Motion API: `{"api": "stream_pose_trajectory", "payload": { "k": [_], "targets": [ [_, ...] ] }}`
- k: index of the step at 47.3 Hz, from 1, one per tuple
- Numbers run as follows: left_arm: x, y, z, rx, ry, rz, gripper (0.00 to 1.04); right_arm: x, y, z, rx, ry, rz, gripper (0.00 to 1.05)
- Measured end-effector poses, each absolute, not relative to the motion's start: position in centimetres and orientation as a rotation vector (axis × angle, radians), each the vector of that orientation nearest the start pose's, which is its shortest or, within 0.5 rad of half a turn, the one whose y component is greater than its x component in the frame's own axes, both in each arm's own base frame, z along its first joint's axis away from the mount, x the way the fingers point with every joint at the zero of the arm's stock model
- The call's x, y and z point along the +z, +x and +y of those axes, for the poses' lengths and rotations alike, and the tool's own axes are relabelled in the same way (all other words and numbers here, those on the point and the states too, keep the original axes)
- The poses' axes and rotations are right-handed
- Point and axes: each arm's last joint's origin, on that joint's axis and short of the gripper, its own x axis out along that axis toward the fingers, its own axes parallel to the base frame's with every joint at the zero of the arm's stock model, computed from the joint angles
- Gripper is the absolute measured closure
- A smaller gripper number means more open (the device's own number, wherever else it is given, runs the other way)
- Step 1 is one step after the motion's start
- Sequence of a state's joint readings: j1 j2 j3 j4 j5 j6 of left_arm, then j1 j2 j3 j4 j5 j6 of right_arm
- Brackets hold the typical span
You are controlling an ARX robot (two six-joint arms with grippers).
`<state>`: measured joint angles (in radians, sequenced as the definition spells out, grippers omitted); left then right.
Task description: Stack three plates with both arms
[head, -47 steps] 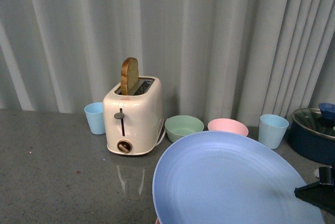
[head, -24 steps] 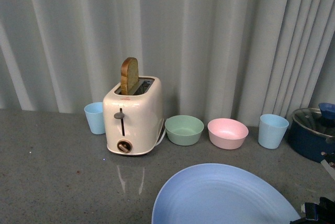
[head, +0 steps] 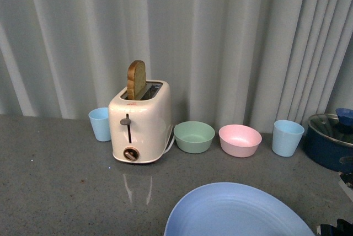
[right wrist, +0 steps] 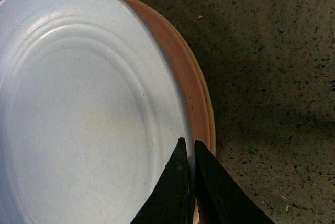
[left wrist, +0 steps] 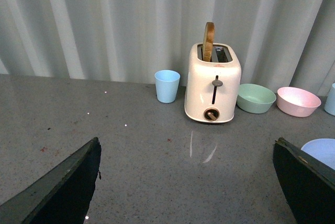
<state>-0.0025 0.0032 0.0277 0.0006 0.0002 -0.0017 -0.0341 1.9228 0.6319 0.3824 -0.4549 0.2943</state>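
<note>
**A:** Currently the right end effector (right wrist: 189,153) has its two black fingers pinched together on the rim of the light blue plate (right wrist: 78,103). Rim grip only, so the plate's underside is free to seat on what lies below.

**B:** And below it?

**A:** Pink plate (right wrist: 180,77), with the cream plate (right wrist: 208,103) showing as a thin edge under that. Both peek out along one side, so the blue one sits slightly off-centre. Whether it fully rests on the pink one or is held a little above, I cannot tell.

**B:** Position relative to the toaster (head: 140,121)?

**A:** Stack is in front of the toaster and to its right, nearer the robot than the green bowl (head: 194,136) and pink bowl (head: 240,140). Well apart from the toaster, and from the blue cups, so nothing is in the way of a release.

**B:** Left arm?

**A:** Left end effector (left wrist: 186,182) is spread wide, holding nothing, above bare bench (left wrist: 131,145) in front of the toaster. Its work looks finished.

**B:** Judgement?

**A:** Final plate placement; the fingers need to part, and a small centring nudge would help.
</note>
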Motion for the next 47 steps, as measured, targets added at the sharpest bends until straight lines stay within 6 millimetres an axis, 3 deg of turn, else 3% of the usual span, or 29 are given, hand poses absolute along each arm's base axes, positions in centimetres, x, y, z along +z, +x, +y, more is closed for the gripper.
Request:
{"api": "stream_pose_trajectory", "payload": {
  "k": [21, 33, 36, 45, 47],
  "targets": [
    [17.3, 9.6, 0.0, -0.003, -0.001, -0.025, 0.07, 5.4, 29.4, 0.2, 0.248, 0.488, 0.955, 0.99],
    [17.3, 9.6, 0.0, -0.003, -0.001, -0.025, 0.07, 5.5, 29.5, 0.0, 0.243, 0.492, 0.951, 0.59],
    [17.3, 9.6, 0.0, -0.003, -0.002, -0.025, 0.07, 5.8, 29.5, -0.2, 0.237, 0.495, 0.948, 0.45],
    [17.3, 9.6, 0.0, -0.003, -0.001, -0.025, 0.07, 7.9, 28.5, -1.7, 0.214, 0.519, 0.889, 0.06],
    [17.3, 9.6, 0.0, -0.003, -0.001, -0.025, 0.07, 8.4, 28.0, -2.3, 0.200, 0.527, 0.876, 0.07]
  ]
}}
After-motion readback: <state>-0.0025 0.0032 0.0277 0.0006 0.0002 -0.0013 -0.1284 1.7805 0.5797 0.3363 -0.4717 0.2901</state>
